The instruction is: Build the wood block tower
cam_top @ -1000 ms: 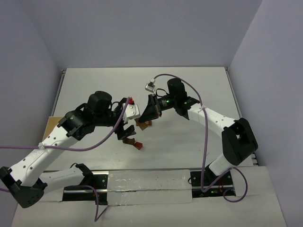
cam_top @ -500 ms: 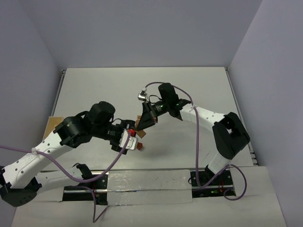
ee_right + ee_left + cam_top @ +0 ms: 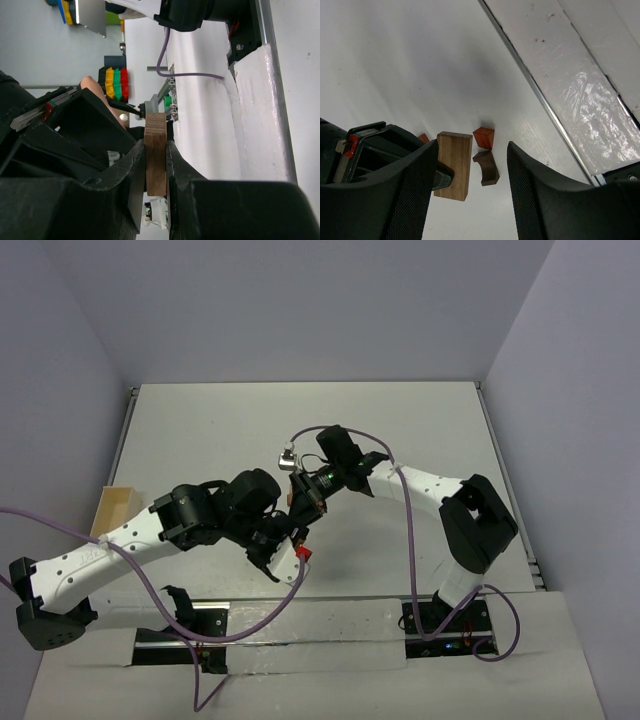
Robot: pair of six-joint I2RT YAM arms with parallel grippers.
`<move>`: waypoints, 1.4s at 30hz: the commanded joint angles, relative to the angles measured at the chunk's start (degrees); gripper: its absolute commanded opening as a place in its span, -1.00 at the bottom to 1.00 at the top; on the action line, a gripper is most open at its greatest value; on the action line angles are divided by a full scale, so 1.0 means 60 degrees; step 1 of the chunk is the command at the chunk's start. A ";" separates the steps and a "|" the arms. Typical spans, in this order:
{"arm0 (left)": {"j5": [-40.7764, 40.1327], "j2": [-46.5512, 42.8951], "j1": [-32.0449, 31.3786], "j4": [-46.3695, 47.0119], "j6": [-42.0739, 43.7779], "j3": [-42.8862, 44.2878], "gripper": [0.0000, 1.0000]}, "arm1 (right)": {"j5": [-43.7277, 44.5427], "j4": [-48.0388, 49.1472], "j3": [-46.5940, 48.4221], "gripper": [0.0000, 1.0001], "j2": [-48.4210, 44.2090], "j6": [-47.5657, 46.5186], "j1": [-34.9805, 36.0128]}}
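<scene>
Tan block (image 3: 155, 152) pinched in right fingers (image 3: 131, 190), left fingers (image 3: 415, 190) spread

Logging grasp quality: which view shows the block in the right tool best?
Left wrist: it shows the block whole, broad face on. The right wrist view shows only its thin edge, pinched in the right tool. From the top, the arms hide nearly all of it.

From above, the wood blocks (image 3: 298, 508) are mostly covered and too small to tell apart, and the left wrist view shows one red block (image 3: 423, 137) half hidden.
</scene>
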 commanded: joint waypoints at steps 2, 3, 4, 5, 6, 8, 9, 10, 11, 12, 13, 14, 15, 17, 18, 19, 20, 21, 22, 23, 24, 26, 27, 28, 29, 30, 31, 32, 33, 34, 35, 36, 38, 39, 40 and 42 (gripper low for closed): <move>-0.0598 0.0258 -0.0151 -0.0037 0.0154 0.0319 0.27 | 0.0018 -0.0494 0.0398 -1.00 0.0029 -0.0344 0.0203; -0.0682 0.0275 -0.0156 -0.0013 0.0130 0.0311 0.27 | 0.0035 -0.0528 0.0418 -1.00 0.0029 -0.0344 0.0198; -0.0867 0.0316 -0.0183 0.0051 0.0067 0.0270 0.27 | 0.0103 -0.0616 0.0448 -1.00 0.0036 -0.0378 0.0206; -0.1046 0.0362 -0.0217 0.0113 0.0004 0.0220 0.28 | 0.0181 -0.0702 0.0471 -1.00 0.0044 -0.0417 0.0225; -0.1077 0.0373 -0.0235 0.0117 0.0000 0.0196 0.28 | 0.0198 -0.0726 0.0478 -1.00 0.0044 -0.0430 0.0237; -0.1261 0.0409 -0.0258 0.0178 -0.0007 0.0100 0.29 | 0.0292 -0.0845 0.0521 -1.00 0.0062 -0.0476 0.0251; -0.1304 0.0420 -0.0258 0.0210 0.0014 0.0068 0.29 | 0.0335 -0.0898 0.0553 -1.00 0.0084 -0.0476 0.0251; -0.1357 0.0422 -0.0267 0.0252 0.0009 0.0035 0.29 | 0.0352 -0.0917 0.0568 -1.00 0.0088 -0.0485 0.0260; -0.1392 0.0436 -0.0266 0.0275 -0.0004 0.0018 0.29 | 0.0372 -0.0973 0.0595 -1.00 0.0095 -0.0498 0.0266; -0.1407 0.0451 -0.0258 0.0275 -0.0004 0.0011 0.29 | 0.0401 -0.1025 0.0618 -1.00 0.0102 -0.0526 0.0266; -0.1409 0.0468 -0.0258 0.0263 0.0009 0.0003 0.28 | 0.0428 -0.1043 0.0624 -1.00 0.0108 -0.0555 0.0266; -0.1400 0.0498 -0.0265 0.0246 0.0021 0.0000 0.28 | 0.0449 -0.1073 0.0636 -1.00 0.0117 -0.0564 0.0266; -0.1401 0.0510 -0.0287 0.0245 0.0033 -0.0011 0.28 | 0.0461 -0.1085 0.0648 -1.00 0.0118 -0.0565 0.0266; -0.1418 0.0560 -0.0291 0.0213 0.0058 -0.0011 0.27 | 0.0475 -0.1138 0.0694 -1.00 0.0161 -0.0593 0.0280; -0.1436 0.0586 -0.0302 0.0202 0.0094 -0.0011 0.27 | 0.0475 -0.1175 0.0709 -1.00 0.0164 -0.0593 0.0281; -0.1461 0.0607 -0.0306 0.0197 0.0109 -0.0009 0.27 | 0.0476 -0.1190 0.0723 -1.00 0.0180 -0.0595 0.0281; -0.1474 0.0659 -0.0325 0.0171 0.0129 0.0004 0.26 | 0.0483 -0.1210 0.0736 -1.00 0.0206 -0.0601 0.0281; -0.1487 0.0711 -0.0345 0.0145 0.0149 0.0017 0.25 | 0.0489 -0.1229 0.0749 -1.00 0.0233 -0.0608 0.0281; -0.1502 0.0715 -0.0360 0.0129 0.0150 0.0018 0.24 | 0.0490 -0.1245 0.0778 -1.00 0.0234 -0.0594 0.0281; -0.1530 0.0784 -0.0375 0.0129 0.0150 0.0045 0.23 | 0.0462 -0.1273 0.0807 -1.00 0.0262 -0.0593 0.0281; -0.1540 0.0834 -0.0383 0.0097 0.0158 0.0055 0.22 | 0.0453 -0.1321 0.0840 -1.00 0.0287 -0.0625 0.0288; -0.1571 0.0900 -0.0402 0.0082 0.0152 0.0050 0.20 | 0.0470 -0.1483 0.0927 -1.00 0.0320 -0.0736 0.0295; -0.1604 0.0933 -0.0412 0.0078 0.0157 0.0033 0.18 | 0.0482 -0.1564 0.0968 -1.00 0.0329 -0.0803 0.0288; -0.1642 0.0965 -0.0421 0.0068 0.0166 0.0014 0.16 | 0.0497 -0.1642 0.1002 -1.00 0.0335 -0.0873 0.0283; -0.1685 0.0976 -0.0432 0.0057 0.0177 -0.0007 0.13 | 0.0540 -0.1740 0.1024 -1.00 0.0324 -0.0970 0.0293; -0.1717 0.0978 -0.0434 0.0055 0.0191 -0.0035 0.11 | 0.0548 -0.1794 0.1028 -1.00 0.0322 -0.1036 0.0295; -0.1746 0.0978 -0.0434 0.0055 0.0182 -0.0053 0.08 | 0.0572 -0.1861 0.1016 -1.00 0.0299 -0.1118 0.0295; -0.1775 0.0994 -0.0442 0.0048 0.0172 -0.0071 0.06 | 0.0600 -0.1928 0.1014 -1.00 0.0293 -0.1196 0.0295; -0.1799 0.1007 -0.0449 0.0041 0.0165 -0.0085 0.04 | 0.0621 -0.1977 0.1014 -1.00 0.0293 -0.1252 0.0295; -0.1810 0.1011 -0.0445 0.0037 0.0161 -0.0085 0.03 | 0.0633 -0.2011 0.1014 -1.00 0.0289 -0.1282 0.0295; -0.1810 0.1026 -0.0438 0.0022 0.0150 -0.0088 0.01 | 0.0669 -0.2109 0.1014 -1.00 0.0275 -0.1380 0.0295; -0.1816 0.1039 -0.0448 0.0011 0.0148 -0.0101 0.00 | 0.0684 -0.2121 0.1017 -1.00 0.0264 -0.1425 0.0295; -0.1859 0.1052 -0.0449 0.0014 0.0133 -0.0116 -0.03 | 0.0717 -0.2220 0.1050 -1.00 0.0266 -0.1519 0.0298; -0.1873 0.1052 -0.0449 0.0021 0.0126 -0.0124 -0.04 | 0.0738 -0.2284 0.1072 -1.00 0.0273 -0.1569 0.0305; -0.1895 0.1056 -0.0449 0.0026 0.0113 -0.0136 -0.06 | 0.0761 -0.2352 0.1098 -1.00 0.0286 -0.1631 0.0318; -0.1967 0.1066 -0.0449 0.0052 0.0078 -0.0158 -0.09 | 0.0809 -0.2456 0.1157 -1.00 0.0308 -0.1746 0.0352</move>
